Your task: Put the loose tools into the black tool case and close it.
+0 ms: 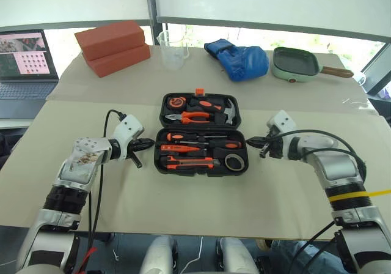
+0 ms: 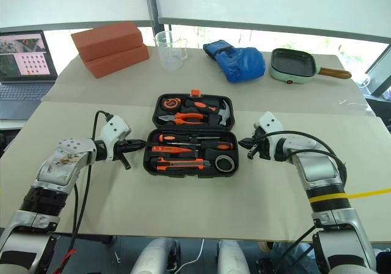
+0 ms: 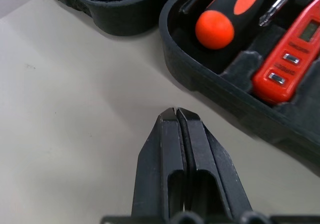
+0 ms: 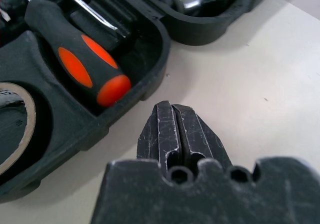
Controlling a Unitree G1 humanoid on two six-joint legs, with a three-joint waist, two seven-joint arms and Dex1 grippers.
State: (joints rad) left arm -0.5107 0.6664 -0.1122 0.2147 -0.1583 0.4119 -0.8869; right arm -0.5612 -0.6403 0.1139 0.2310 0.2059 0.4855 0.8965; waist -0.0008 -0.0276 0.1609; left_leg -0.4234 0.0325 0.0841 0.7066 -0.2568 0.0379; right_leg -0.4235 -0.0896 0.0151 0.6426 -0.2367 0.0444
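the black tool case [image 1: 164,162] lies open on the tabletop [image 1: 293,194], tools in its slots. the left pincer [image 1: 148,143] and right pincer [image 1: 250,143] sit just beside its two ends, both pressed fully closed and holding nothing.

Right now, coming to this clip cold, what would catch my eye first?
The open black tool case at the table's centre, its slots filled with orange-and-black tools. On either side sit the left gripper and the right gripper, fingers shut and empty, pointing in at the case's ends. Behind, red bricks, a blue glove and a green frying pan line the far edge.
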